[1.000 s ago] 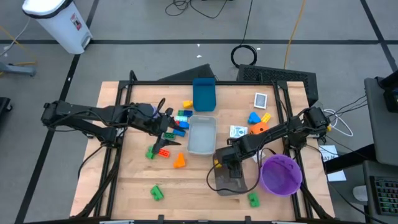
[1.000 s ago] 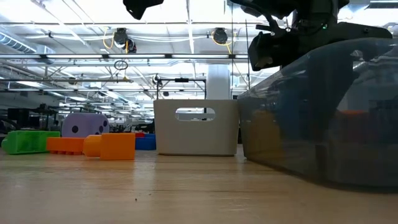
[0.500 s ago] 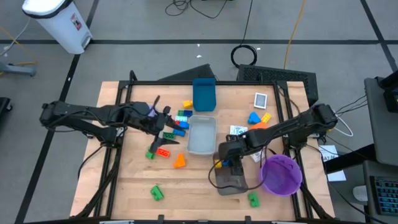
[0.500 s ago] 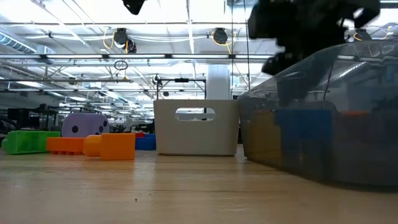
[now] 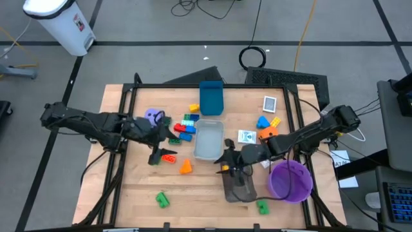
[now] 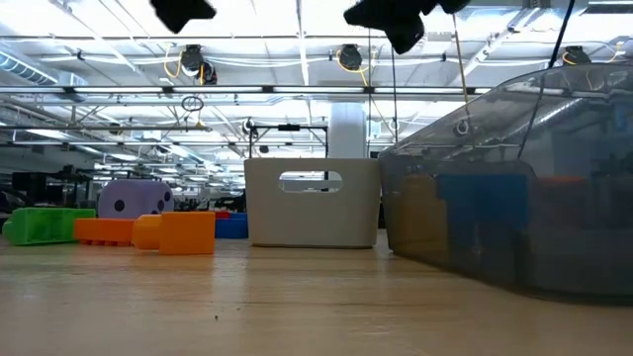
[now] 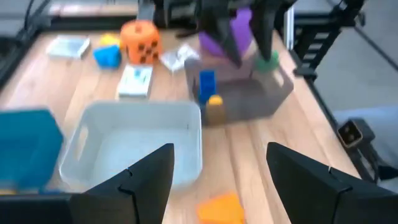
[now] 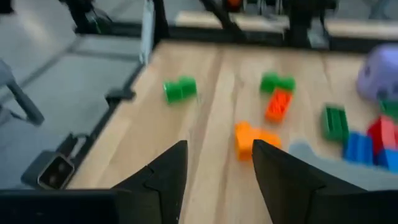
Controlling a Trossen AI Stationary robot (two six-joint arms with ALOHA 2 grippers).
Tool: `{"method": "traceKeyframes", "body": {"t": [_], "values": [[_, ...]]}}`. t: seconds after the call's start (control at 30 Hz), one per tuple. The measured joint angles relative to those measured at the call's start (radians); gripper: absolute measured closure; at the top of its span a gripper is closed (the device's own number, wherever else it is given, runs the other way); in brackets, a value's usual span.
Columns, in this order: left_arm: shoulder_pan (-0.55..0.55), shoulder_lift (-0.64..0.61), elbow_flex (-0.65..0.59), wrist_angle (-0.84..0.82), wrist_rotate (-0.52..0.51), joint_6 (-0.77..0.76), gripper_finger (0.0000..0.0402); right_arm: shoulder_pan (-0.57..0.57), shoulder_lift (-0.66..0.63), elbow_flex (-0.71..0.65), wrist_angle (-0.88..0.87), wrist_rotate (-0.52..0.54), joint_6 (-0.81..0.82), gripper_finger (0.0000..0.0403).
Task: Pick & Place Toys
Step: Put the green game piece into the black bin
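Observation:
Bricks lie scattered on the wooden table: red, blue and green ones (image 5: pixel 182 127), an orange-red one (image 5: pixel 169 157), an orange one (image 5: pixel 185 167) and a green one (image 5: pixel 161 200). The purple die (image 5: pixel 153 116) rests at the far left, the orange die (image 5: pixel 268 133) at the right. My left gripper (image 5: pixel 161 152) hovers open and empty above the orange-red brick; the left wrist view shows its fingers (image 7: pixel 221 152) apart. My right gripper (image 5: pixel 221 163) hangs open and empty over the dark tray (image 5: pixel 239 188), pointing toward the table's left (image 8: pixel 221 146). A blue brick (image 7: pixel 206 84) and a yellow one (image 7: pixel 214 106) sit in that tray.
A light grey tray (image 5: pixel 208 139) stands mid-table, with a blue tray (image 5: pixel 211 98) behind it. The purple bowl (image 5: pixel 291 180) sits near the right edge, a green brick (image 5: pixel 262 206) in front of it. Cards (image 5: pixel 246 136) and a blue brick (image 5: pixel 262 122) lie by the orange die.
My right gripper has risen out of the dark tray and tipped from pointing down to nearly level, facing the table's left. My left gripper has swung toward the near edge, away from the purple die, which now shows more.

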Motion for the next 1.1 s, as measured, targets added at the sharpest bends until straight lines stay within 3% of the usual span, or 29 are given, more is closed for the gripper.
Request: {"method": "traceKeyframes", "body": {"t": [0.17, 0.27, 0.6, 0.9, 1.1], "values": [[-0.080, 0.021, 0.000, -0.144, -0.104, -0.168, 0.0137, 0.011, 0.002, -0.180, 0.338, 0.017, 0.079, 0.0236], [-0.123, 0.023, 0.000, -0.257, -0.148, -0.370, 0.0137, 0.010, 0.001, -0.248, 0.491, 0.091, 0.147, 0.0242], [-0.202, 0.159, -0.014, -0.582, -0.270, -1.061, 0.0137, 0.036, 0.001, -0.258, 0.550, 0.185, 0.020, 0.0265], [-0.206, 0.310, -0.138, -0.555, -0.167, -1.294, 0.0137, 0.057, 0.001, -0.258, 0.548, 0.180, 0.020, 0.0265], [-0.206, 0.330, -0.178, -0.469, -0.124, -1.311, 0.0137, 0.069, 0.001, -0.258, 0.542, 0.180, 0.010, 0.0268]]}}
